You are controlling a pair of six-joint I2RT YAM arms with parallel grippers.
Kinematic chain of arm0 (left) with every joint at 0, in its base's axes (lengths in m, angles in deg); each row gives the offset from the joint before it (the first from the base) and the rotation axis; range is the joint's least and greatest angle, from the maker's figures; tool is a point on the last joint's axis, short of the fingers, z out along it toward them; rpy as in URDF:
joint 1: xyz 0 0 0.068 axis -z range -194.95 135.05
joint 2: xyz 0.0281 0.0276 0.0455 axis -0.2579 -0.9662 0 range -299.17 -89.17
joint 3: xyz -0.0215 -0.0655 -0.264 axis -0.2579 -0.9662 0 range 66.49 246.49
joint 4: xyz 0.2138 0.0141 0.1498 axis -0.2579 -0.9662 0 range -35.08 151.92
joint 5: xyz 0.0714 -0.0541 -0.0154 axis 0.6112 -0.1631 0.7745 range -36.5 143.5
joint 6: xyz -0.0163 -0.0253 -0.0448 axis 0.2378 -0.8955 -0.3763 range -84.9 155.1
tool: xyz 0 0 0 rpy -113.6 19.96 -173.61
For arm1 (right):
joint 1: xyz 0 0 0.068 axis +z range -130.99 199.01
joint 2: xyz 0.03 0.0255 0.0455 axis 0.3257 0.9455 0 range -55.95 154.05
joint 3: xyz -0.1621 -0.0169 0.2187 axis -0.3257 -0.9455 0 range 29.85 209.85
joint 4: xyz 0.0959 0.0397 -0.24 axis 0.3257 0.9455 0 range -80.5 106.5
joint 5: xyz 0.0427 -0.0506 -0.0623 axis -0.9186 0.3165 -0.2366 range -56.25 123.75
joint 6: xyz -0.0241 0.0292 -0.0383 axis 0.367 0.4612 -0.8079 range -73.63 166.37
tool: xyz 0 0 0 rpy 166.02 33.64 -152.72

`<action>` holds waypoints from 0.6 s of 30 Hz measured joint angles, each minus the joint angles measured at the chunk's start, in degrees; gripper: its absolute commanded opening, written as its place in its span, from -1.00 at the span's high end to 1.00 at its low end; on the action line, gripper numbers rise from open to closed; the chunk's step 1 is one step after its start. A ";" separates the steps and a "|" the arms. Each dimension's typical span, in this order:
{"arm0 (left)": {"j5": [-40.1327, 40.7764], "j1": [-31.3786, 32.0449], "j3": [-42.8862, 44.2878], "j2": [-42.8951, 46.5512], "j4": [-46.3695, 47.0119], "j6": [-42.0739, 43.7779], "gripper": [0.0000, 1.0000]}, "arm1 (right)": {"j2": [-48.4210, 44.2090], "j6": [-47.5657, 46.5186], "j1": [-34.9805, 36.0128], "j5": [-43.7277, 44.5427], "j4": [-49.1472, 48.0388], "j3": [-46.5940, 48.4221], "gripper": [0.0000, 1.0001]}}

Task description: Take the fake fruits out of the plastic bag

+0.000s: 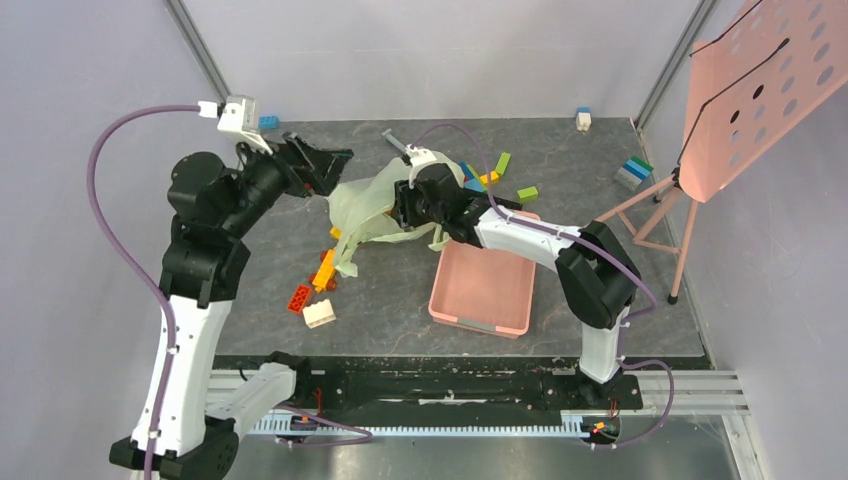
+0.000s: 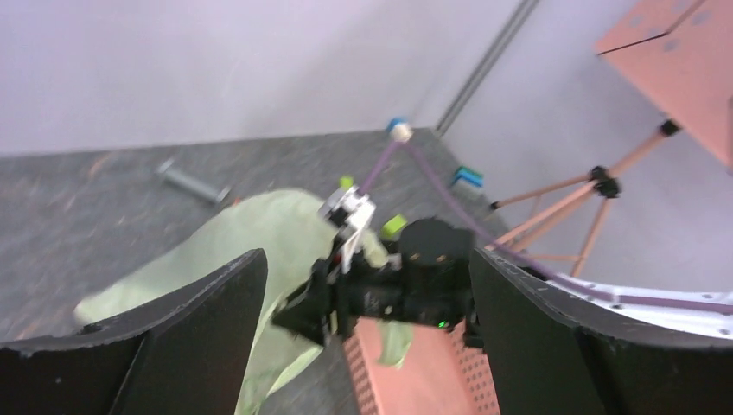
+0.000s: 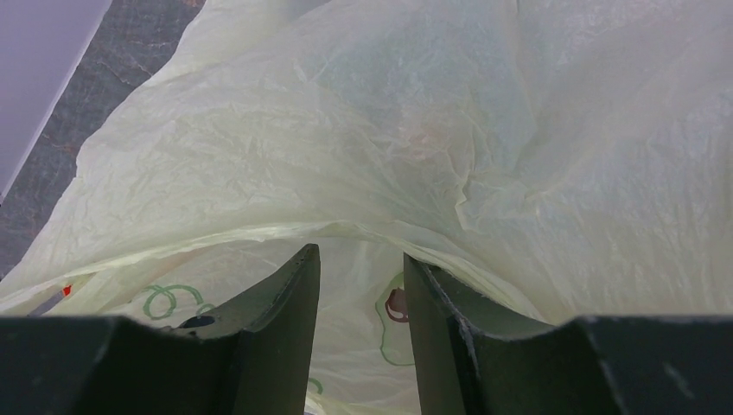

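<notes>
The right gripper (image 3: 361, 251) is held half closed with its fingertips at the mouth of the plastic bag (image 3: 346, 130); whether film is pinched cannot be told. The left gripper (image 2: 365, 259) is spread wide, and nothing is held in it. The pale green, crinkled, translucent bag is slumped on the dark table (image 1: 400, 310) between both grippers, just beside the pink basket (image 1: 485, 290), and its contents are veiled.

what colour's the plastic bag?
Pale translucent green plastic bag with a few printed green loops; shows best in the right wrist view.
</notes>
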 measured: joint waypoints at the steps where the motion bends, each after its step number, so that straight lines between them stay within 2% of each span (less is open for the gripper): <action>1: -1.57 0.09 0.94 -0.57 1.79 -0.79 -0.77 | 0.00 0.28 -0.24 0.00 0.24 0.17 0.14; 5: -4.24 2.21 -0.87 -3.52 8.11 -3.04 -0.74 | -0.26 1.86 -1.70 -0.55 0.57 0.39 0.13; 10: -3.93 6.58 -8.13 -7.87 9.31 -4.02 -0.49 | -1.16 3.32 -4.28 -2.71 0.83 0.39 0.13; 13: -2.12 12.35 -9.11 -12.02 9.33 -4.98 -0.25 | -1.62 3.82 -5.05 -3.96 0.83 0.39 0.14; 18: 1.64 20.70 -12.15 -14.38 10.58 -5.01 -0.14 | -1.97 4.26 -5.33 -5.55 0.83 0.35 0.14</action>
